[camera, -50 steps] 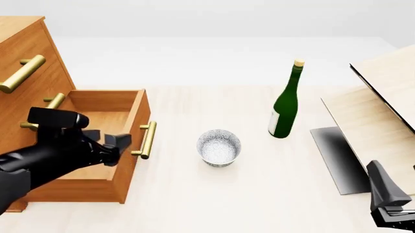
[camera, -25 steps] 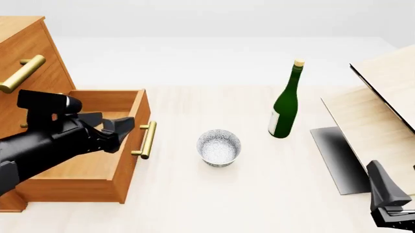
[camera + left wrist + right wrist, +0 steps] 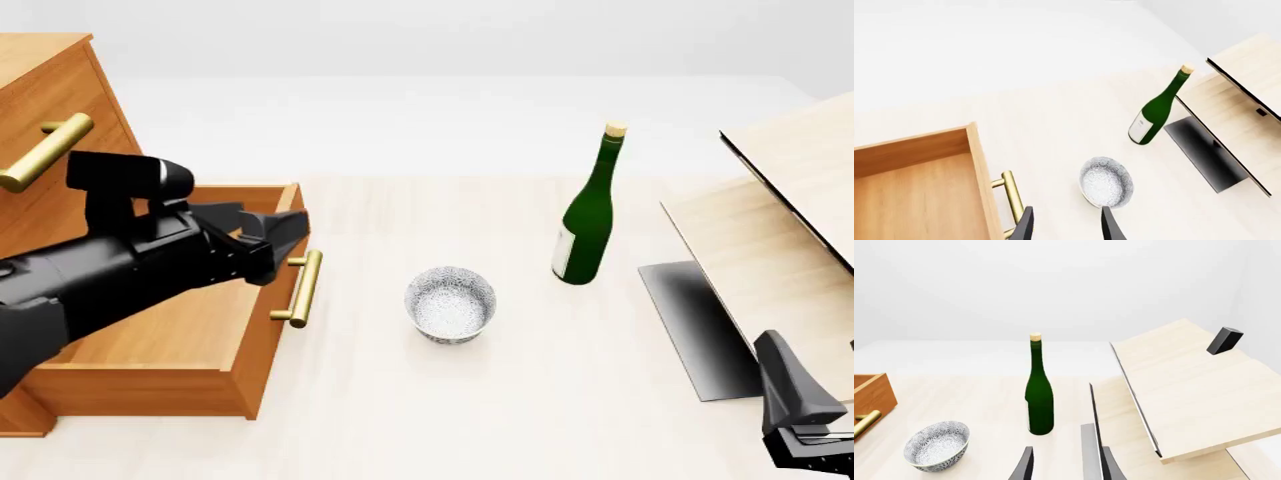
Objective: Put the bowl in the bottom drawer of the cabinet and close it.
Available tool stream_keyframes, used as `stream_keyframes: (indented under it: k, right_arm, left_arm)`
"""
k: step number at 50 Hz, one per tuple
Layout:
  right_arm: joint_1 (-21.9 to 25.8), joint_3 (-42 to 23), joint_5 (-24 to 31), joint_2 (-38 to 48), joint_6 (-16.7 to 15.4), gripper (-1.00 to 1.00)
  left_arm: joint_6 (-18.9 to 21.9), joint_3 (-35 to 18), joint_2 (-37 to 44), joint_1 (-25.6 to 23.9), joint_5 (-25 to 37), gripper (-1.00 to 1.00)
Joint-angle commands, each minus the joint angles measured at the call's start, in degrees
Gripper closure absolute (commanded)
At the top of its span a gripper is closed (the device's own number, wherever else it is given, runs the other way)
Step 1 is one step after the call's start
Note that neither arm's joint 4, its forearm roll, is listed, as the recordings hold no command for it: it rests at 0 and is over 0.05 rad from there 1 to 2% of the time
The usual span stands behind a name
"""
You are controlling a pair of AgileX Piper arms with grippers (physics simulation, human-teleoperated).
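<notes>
In your left wrist view, the left gripper [image 3: 1066, 227] is spread and empty, and the bowl [image 3: 1106, 182] sits just ahead, touching nothing.

From the front, the bowl [image 3: 451, 304] stands upright on the table [image 3: 441, 420] beside the open bottom drawer [image 3: 200, 340], nearer your left arm.

In the right wrist view, the right gripper [image 3: 1066, 465] is parted, idle, far off.

the speckled white-grey bowl [image 3: 451, 303] sits upright on the table. the bottom drawer [image 3: 187, 335] of the orange-brown cabinet [image 3: 54, 110] stands pulled open, empty, beside it.
</notes>
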Motion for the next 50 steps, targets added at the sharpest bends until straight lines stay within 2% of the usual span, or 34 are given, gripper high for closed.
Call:
stream_keyframes:
  k: [1,19,50]
  right_arm:
    - [0.00,0.00,-0.01,0.02,0.01,-1.00]
    - [0.00,0.00,0.00,-0.01,0.00,-1.00]
    - [0.00,0.00,0.00,0.01,-0.01,-1.00]
  left_arm:
    - [-1.65,-1.95,2.29,-1.65,-0.66,-1.00]
    - [-6.82,-4.30,8.13,-4.30,-3.77,-1.00]
    - [-11.45,-8.22,18.29,-3.80,-7.42,-1.00]
